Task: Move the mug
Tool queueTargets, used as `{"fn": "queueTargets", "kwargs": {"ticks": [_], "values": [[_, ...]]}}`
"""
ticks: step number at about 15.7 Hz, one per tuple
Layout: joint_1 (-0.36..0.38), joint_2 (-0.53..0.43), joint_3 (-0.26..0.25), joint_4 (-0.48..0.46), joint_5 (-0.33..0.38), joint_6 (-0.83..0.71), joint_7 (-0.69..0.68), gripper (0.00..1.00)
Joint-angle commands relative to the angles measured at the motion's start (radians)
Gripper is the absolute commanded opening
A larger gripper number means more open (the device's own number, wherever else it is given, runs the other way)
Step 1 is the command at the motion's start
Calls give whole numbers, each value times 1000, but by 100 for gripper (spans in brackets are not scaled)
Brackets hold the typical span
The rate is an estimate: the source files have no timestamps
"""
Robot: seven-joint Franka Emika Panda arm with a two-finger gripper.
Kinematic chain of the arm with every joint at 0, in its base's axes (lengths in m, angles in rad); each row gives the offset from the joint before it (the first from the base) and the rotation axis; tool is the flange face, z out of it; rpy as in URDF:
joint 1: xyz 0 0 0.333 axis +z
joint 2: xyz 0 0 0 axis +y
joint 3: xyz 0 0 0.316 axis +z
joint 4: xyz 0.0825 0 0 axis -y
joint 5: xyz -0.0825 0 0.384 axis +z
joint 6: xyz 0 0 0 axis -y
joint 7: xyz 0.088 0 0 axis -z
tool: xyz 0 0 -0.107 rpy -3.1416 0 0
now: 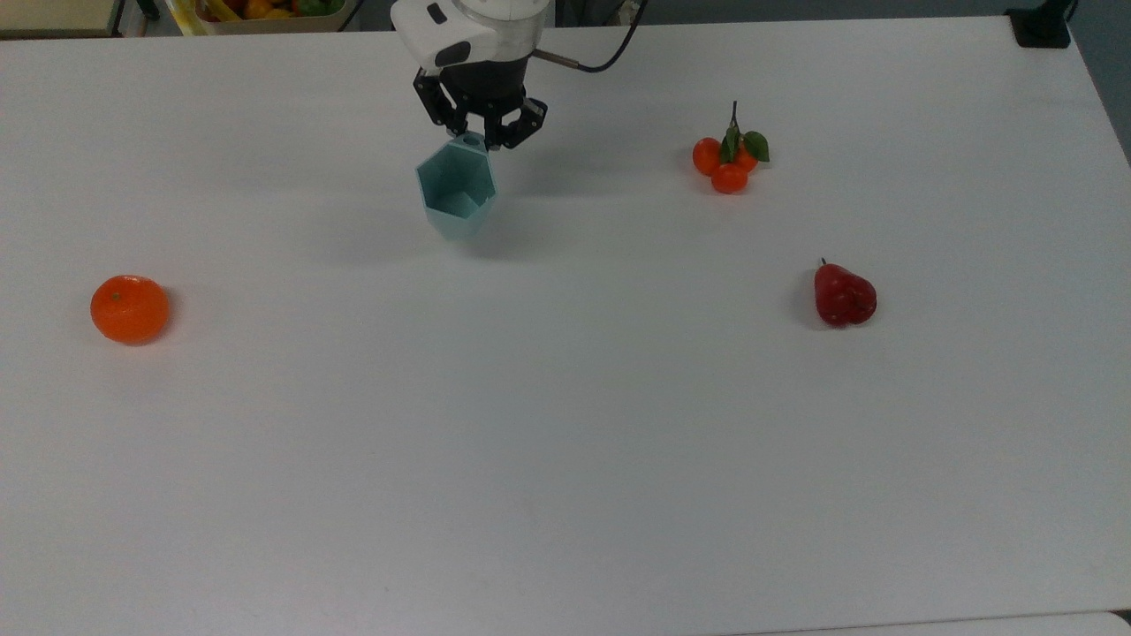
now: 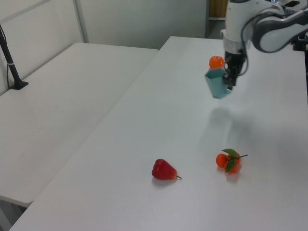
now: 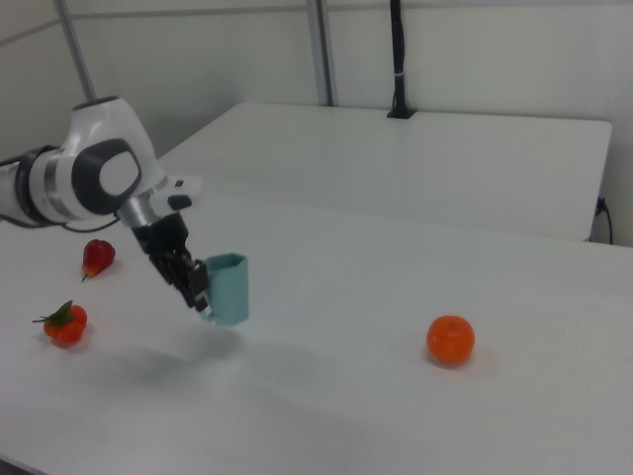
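Note:
The pale teal faceted mug (image 1: 456,193) (image 2: 217,83) (image 3: 227,288) hangs in the air above the white table, rim up, its shadow lying on the tabletop below it. My gripper (image 1: 478,141) (image 2: 230,80) (image 3: 201,287) is shut on the mug's small handle, at the mug's far side in the top view. In the top view the mug is near the table's far edge, left of centre. The arm's white wrist reaches in from the top view's upper edge.
An orange (image 1: 129,308) (image 3: 450,339) lies at the top view's left. A cluster of small oranges with leaves (image 1: 730,161) (image 2: 229,161) sits to the top view's right of the mug. A red pear-shaped fruit (image 1: 844,296) (image 2: 164,170) lies farther right. A second white table (image 2: 62,91) adjoins.

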Motion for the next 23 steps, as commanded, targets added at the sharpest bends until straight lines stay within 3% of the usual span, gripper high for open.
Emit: {"fn": "queueTargets", "kwargs": {"ticks": [1,10,12,13,14,15,16,20,23], "values": [[-7,-81,-1,-137,-12,24,-15,11],[-5,-6,-1,-133,-12,130,41,15],[0,6,-1,-133,-12,117,41,21],[0,6,-1,-131,-12,110,41,25],[-3,6,-1,-128,-12,96,41,38],[-2,3,-1,-122,-12,67,39,63],[0,1,4,-106,-12,20,31,79],[1,4,10,3,-5,-146,-31,85],[1,6,10,120,6,-247,-106,100]]}}
